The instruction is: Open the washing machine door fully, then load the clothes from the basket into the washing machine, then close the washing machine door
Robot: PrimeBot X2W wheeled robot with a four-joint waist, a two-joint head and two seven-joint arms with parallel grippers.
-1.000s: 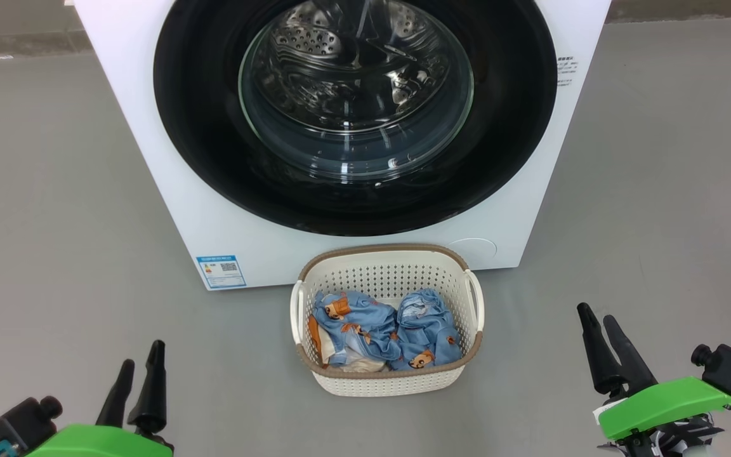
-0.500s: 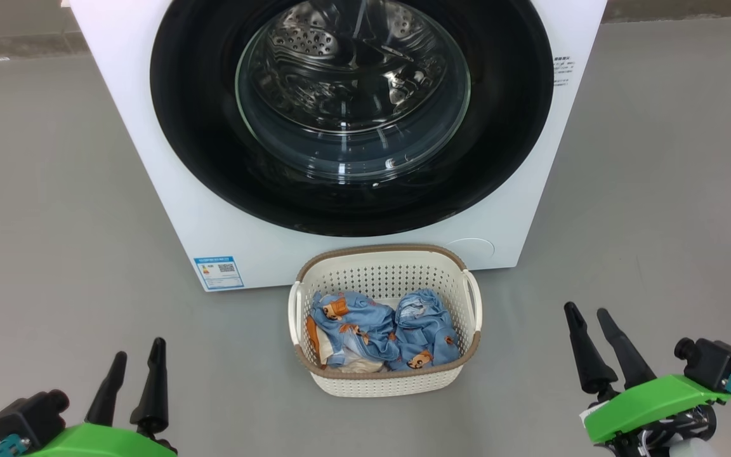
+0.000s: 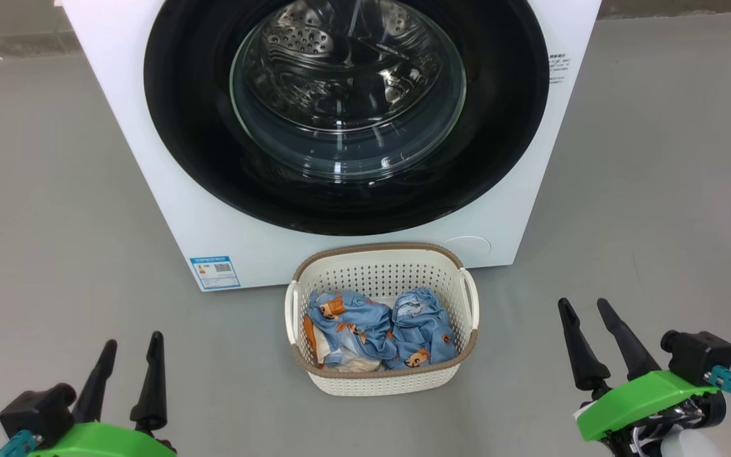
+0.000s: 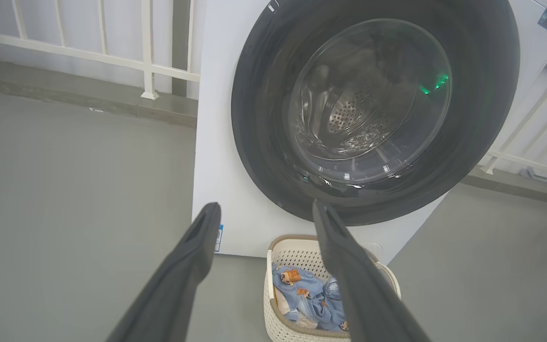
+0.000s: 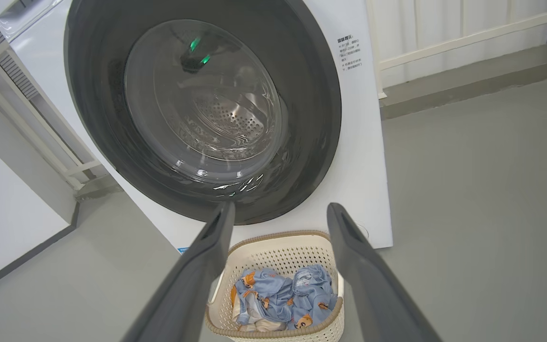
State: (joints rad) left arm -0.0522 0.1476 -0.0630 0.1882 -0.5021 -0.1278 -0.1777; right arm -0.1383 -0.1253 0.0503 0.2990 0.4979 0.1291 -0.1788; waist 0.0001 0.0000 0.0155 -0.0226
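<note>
Judging from the head view, has the robot begun anything? asks the first observer.

Nothing that shows, the second answers. The washing machine door (image 3: 346, 108) sits flush against the washing machine (image 3: 169, 209) at twelve o'clock, so the first step is not yet done.

And the clothes (image 3: 378, 330)?

All in the basket (image 3: 381, 381), which stands on the floor (image 3: 54, 222) just in front of the machine, at six o'clock from the door. The blue garments lie bunched inside it. None is in the drum (image 3: 315, 44), which looks bare through the door.

Where are the grippers?

The left gripper (image 3: 134, 339) is at eight o'clock in the head view and the right gripper (image 3: 582, 303) at four o'clock, both well apart from basket and door. Each has its jaws spread wide with nothing between them. Both wrist views look past parted fingers (image 4: 183, 270) at the door and the basket.

So what remains?

In the second observer's judgement, everything: swinging the door fully open, moving the garments across, and shutting the door again. The basket stands close under the door's lower edge, so the swing may need watching. The pictures do not tell on which side the hinge sits.
</note>
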